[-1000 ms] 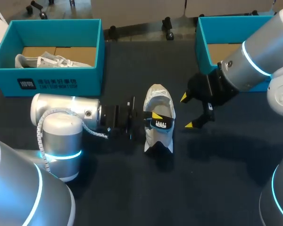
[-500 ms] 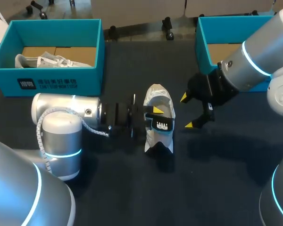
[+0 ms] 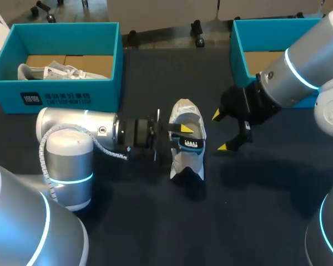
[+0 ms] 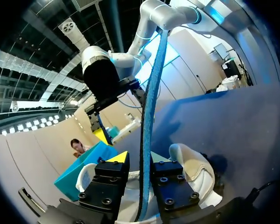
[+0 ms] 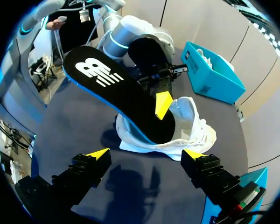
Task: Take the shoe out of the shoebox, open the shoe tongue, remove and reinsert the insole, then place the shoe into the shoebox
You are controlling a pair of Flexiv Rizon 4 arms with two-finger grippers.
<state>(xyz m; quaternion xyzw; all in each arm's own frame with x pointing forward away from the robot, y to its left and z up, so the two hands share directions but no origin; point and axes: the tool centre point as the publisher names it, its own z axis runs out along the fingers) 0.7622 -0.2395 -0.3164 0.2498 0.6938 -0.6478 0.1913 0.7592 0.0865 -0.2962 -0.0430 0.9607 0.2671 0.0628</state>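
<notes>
On the dark table [image 3: 155, 221], nearest the camera, the left arm comes in from 9 o'clock. The left gripper [image 3: 182, 134] is open narrowly around the insole [image 3: 192, 143] over the white shoe [image 3: 187, 160]. The shoe lies at the table's middle, out of both boxes, with its opening upward.

At the shoe's 3 o'clock, clear of it, hangs the right gripper [image 3: 222, 131], its fingers spread wide and holding nothing.

The head view shows only a small dark patch of the insole. The right wrist view shows its whole black face with white print [image 5: 121, 95], tilted, its lower end inside the shoe [image 5: 186, 126] and the rest rising out. One yellow fingertip [image 5: 163, 103] of the left gripper stands just in front of it there. The left wrist view shows the insole edge-on, a thin blue strip [image 4: 147, 140] between both fingers.

Farthest, at 10 o'clock, a teal shoebox [image 3: 55, 100] holds a second shoe [image 3: 61, 71]. At 1 o'clock stands another teal shoebox [image 3: 238, 50].

The count: two shoes, two shoeboxes, one insole, two grippers.
</notes>
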